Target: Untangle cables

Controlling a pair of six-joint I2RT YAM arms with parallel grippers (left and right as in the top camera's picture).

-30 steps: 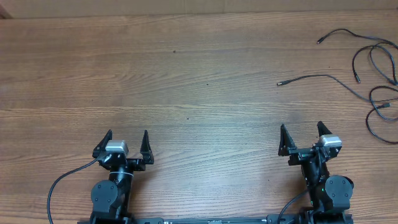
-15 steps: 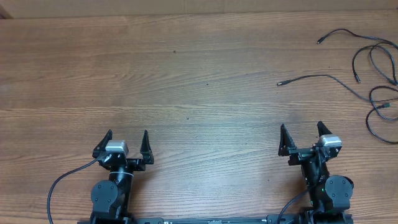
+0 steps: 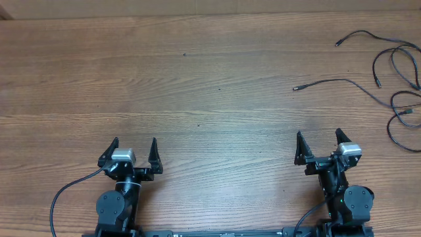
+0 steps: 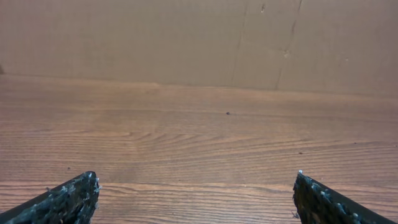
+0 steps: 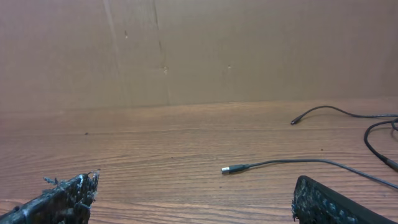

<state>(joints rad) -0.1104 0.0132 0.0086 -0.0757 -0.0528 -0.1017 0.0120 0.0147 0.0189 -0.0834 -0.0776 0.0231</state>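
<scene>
While the cables (image 3: 329, 81) are lying at the table's (image 3: 197, 79) far right overhead, well apart from both arms, the left gripper (image 3: 135, 141) and right gripper (image 3: 319, 133) are gaping wide, holding nothing. Left wrist: spread fingers (image 4: 71, 199) are framing wood. Right wrist: 2 plugs (image 5: 233, 168) are lying ahead, untouched

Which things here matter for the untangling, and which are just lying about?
For the job: the cables, at the table's right edge; left gripper and right gripper, both open, empty.
Just there: wooden table; cardboard wall behind it; the arms' own thicker wires.
</scene>
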